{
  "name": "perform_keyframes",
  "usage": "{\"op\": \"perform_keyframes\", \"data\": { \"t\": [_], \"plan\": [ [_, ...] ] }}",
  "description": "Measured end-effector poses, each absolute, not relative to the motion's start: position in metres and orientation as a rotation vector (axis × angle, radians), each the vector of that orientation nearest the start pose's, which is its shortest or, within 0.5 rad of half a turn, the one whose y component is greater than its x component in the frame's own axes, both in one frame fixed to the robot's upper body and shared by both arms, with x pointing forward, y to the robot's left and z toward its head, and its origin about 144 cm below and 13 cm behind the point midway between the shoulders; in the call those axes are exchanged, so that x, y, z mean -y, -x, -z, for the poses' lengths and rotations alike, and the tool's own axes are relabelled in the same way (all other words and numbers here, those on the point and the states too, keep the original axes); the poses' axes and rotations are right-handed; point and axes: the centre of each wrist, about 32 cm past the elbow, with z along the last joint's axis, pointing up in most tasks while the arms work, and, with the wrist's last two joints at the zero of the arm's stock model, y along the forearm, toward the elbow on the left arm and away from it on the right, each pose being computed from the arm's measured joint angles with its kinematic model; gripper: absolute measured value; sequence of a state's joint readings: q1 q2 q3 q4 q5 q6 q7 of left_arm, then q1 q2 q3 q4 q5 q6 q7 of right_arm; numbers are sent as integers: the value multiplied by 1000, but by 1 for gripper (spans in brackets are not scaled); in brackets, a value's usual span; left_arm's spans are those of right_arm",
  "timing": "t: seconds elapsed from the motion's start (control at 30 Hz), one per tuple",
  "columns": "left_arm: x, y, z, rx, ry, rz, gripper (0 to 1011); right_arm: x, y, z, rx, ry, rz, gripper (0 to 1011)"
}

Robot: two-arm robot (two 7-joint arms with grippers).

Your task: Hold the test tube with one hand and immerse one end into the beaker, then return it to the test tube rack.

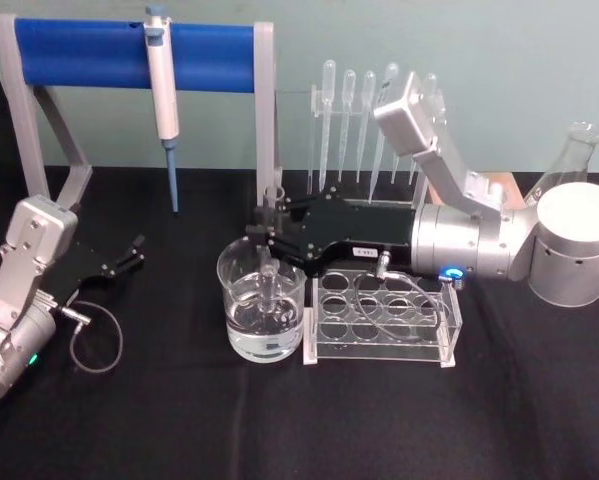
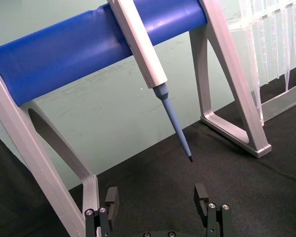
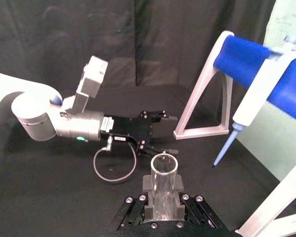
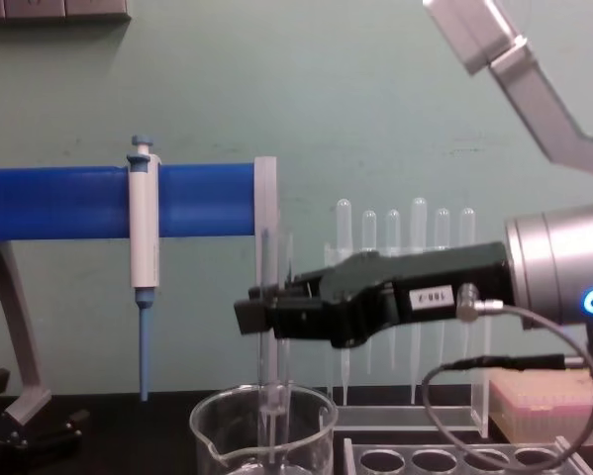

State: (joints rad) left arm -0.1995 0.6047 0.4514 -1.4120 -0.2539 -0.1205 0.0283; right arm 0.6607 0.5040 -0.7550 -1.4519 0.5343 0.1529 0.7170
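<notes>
1. Head view: the right gripper (image 1: 269,238) is clamping the test tube (image 1: 269,285) upright, its lower end dipping into the beaker (image 1: 235,320) beside the rack (image 1: 379,318). The left gripper (image 1: 129,257) is idling well apart.
2. Left wrist view: the left gripper (image 2: 157,197) is sitting spread wide and empty.
3. Right wrist view: the right gripper (image 3: 163,200) is pinching the test tube (image 3: 163,180).
4. Chest view: the immersion step appears to be underway. The next move calls for lowering the test tube (image 4: 269,396) further into the beaker (image 4: 217,435), then carrying it to a rack hole.
</notes>
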Motion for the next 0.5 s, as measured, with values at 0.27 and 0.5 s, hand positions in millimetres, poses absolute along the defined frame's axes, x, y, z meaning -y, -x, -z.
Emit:
{"op": "perform_keyframes", "data": {
  "t": [0.27,0.5],
  "plan": [
    [-310,-489,-1140,285,-304,-1248,1000,194,-566,-1255,126,219,318,225],
    [-310,-489,-1140,285,-304,-1248,1000,194,-567,-1247,122,222,327,225]
  ]
}}
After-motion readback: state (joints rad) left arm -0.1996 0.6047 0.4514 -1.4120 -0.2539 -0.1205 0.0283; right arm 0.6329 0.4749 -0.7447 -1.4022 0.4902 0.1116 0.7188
